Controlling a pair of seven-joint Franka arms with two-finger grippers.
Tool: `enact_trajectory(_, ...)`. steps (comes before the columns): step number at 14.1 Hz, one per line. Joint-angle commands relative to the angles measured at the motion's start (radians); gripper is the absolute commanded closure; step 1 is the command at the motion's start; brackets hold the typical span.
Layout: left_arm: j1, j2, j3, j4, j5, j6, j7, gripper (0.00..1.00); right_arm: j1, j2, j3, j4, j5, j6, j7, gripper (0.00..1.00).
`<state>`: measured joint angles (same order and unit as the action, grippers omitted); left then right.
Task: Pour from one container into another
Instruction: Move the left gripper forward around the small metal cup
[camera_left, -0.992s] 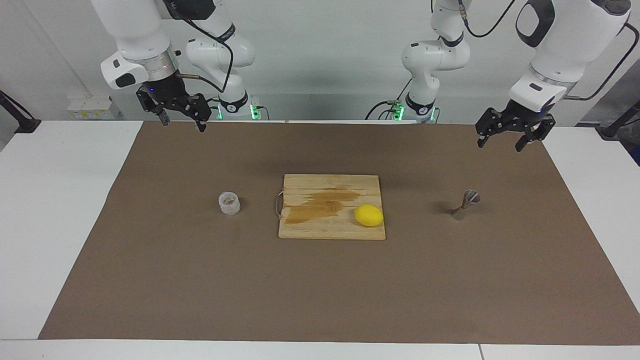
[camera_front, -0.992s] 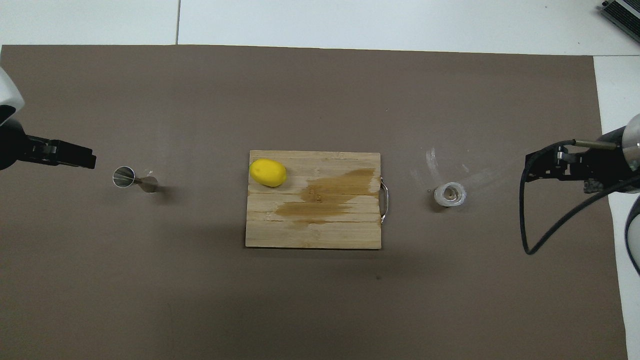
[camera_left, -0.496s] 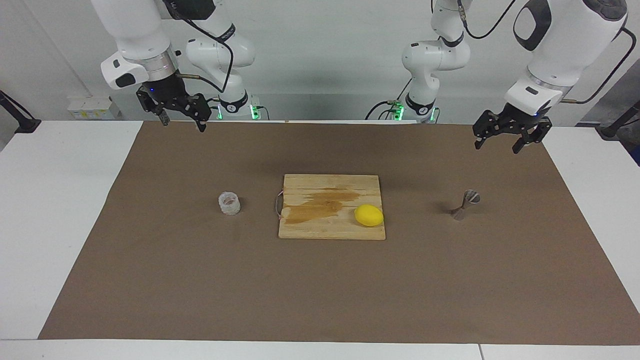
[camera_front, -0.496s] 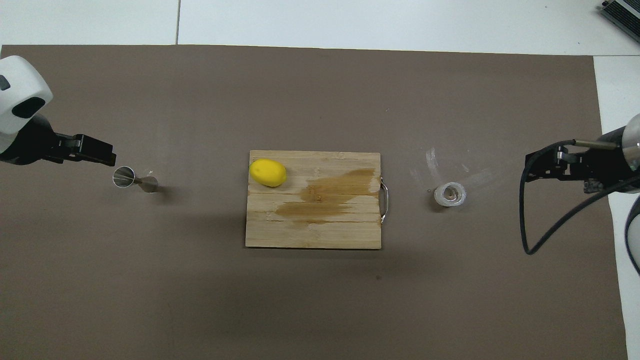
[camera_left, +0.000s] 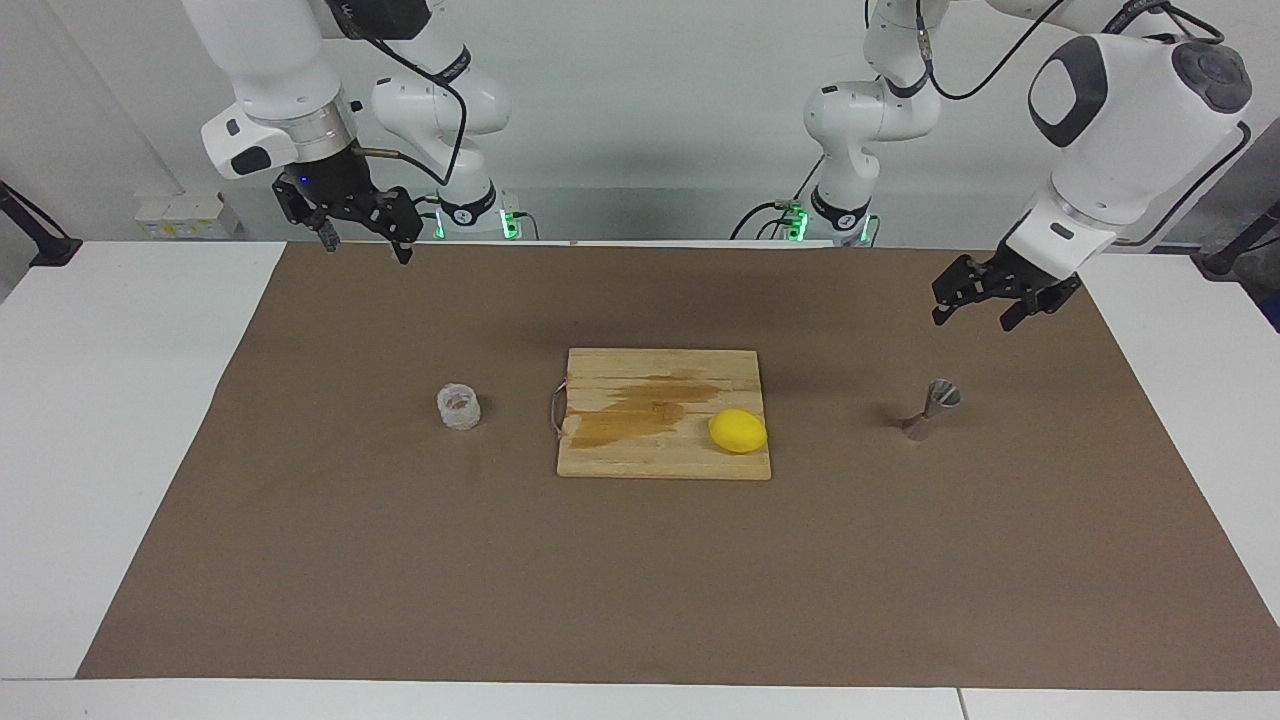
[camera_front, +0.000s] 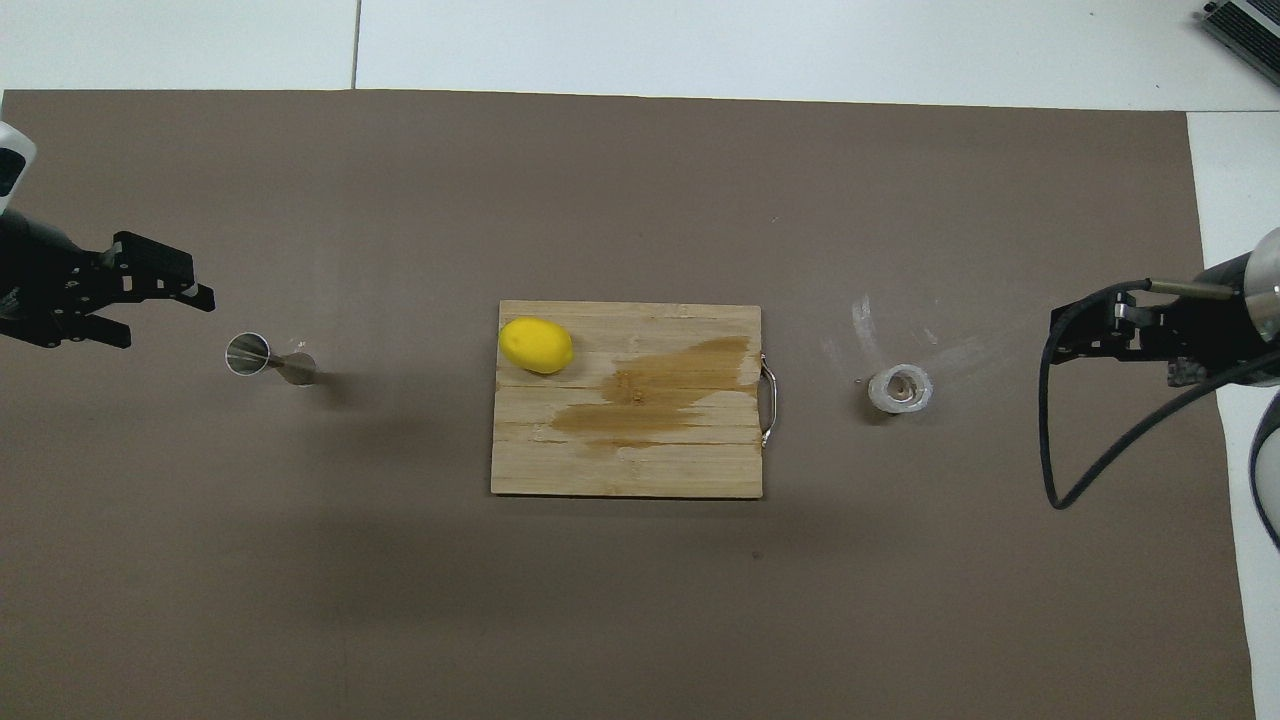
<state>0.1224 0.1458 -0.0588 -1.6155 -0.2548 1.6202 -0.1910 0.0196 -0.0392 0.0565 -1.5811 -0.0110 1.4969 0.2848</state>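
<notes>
Since the earlier frames, your left pincer had swung lower and inward at the right of the facing view, coming to hang in the air above the brown mat, up and to the right of the jigger; nothing else had shifted. Its fingers stood apart and held nothing. Your right pincer waited at the upper left of that view, over the mat's top edge, also spread and empty.

The glass cup sat on the mat at centre left of the facing view, just beside the handle end of the cutting board. The jigger stood upright at centre right, well apart from the board, on which a lemon lay.

You should have judged the cup as light, rigid and breakable, with a bumpy wall that offered some bite, so a grip across its wall around mid-height, with gentle closing, looked safest. Whether it held liquid could not be told. The jigger looked light, stiff, smooth and top-heavy on a small foot: easy to tip. Its narrow waist seemed the natural place to take it, since the cones would likely slip between the fingers.
</notes>
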Motion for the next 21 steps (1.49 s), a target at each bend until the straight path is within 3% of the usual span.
enact_trajectory(1,0.042,0.05,-0.006,0.028,-0.03,-0.052,-0.118,0.0,-0.012,0.005,0.005,0.01,-0.006,-0.012,-0.029,0.0)
enact_trajectory(11,0.241,0.237,-0.007,0.02,-0.374,-0.069,-0.519,0.0,-0.012,0.005,0.005,0.01,-0.006,-0.012,-0.029,0.0)
enact_trajectory(21,0.299,0.414,-0.012,0.02,-0.506,-0.138,-0.619,0.0,-0.012,0.005,0.005,0.01,-0.006,-0.012,-0.029,0.0)
